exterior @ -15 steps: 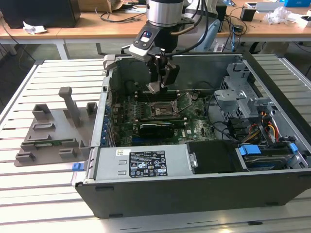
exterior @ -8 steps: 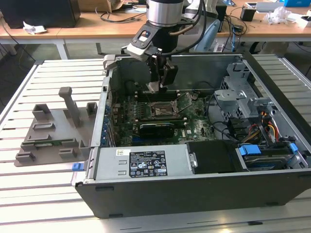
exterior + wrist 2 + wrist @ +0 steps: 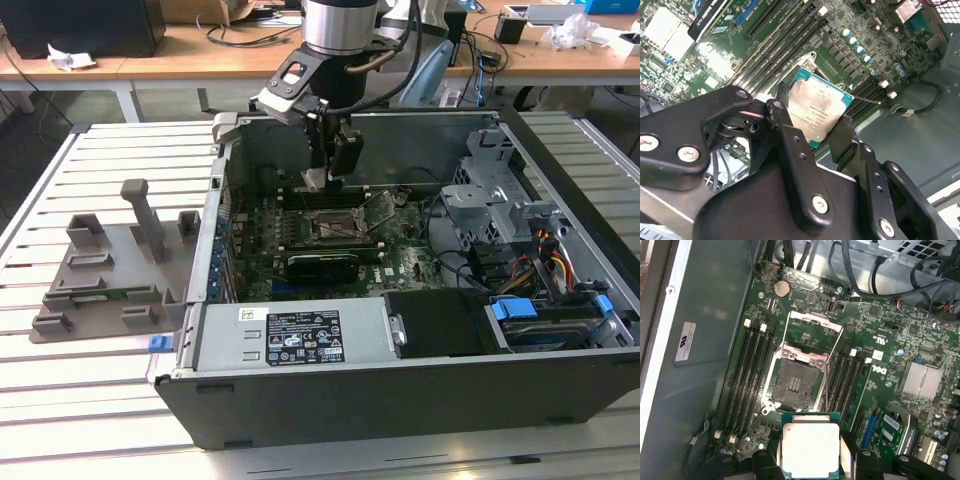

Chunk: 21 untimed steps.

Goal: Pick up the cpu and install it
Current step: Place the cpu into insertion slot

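Observation:
The cpu, a flat square chip with a silver top and green rim, hangs between my black fingers above the motherboard. My gripper is shut on the cpu by two opposite edges. In the exterior view my gripper reaches down into the open computer case, holding the cpu a little above the board. The open socket lies just past the chip, its metal load plate flipped up. That socket sits in the middle of the board, slightly below and toward the exterior view's right of the chip.
Memory slots flank the socket on both sides. The case wall and power supply close off the front. A drive cage and cables fill the exterior view's right. A grey fixture plate with posts stands on the slatted table.

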Available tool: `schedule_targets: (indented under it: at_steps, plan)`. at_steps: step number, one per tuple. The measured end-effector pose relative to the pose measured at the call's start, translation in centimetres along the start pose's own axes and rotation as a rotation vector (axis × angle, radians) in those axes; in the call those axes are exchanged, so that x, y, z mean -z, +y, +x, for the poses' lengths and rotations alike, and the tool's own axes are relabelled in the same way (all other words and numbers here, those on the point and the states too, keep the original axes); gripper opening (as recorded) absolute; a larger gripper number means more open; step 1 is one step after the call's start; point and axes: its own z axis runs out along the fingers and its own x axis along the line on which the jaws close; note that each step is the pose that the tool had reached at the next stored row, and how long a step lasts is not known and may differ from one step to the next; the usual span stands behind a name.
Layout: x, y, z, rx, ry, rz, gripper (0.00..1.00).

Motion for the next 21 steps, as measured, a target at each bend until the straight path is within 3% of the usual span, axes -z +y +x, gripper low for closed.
schedule_targets:
  at_steps: [12, 21]
  plan:
    - [0.00, 0.00, 0.00, -0.113, 0.0065, 0.0016, 0.55]
    - [-0.01, 0.00, 0.00, -0.245, 0.0121, 0.0037, 0.55]
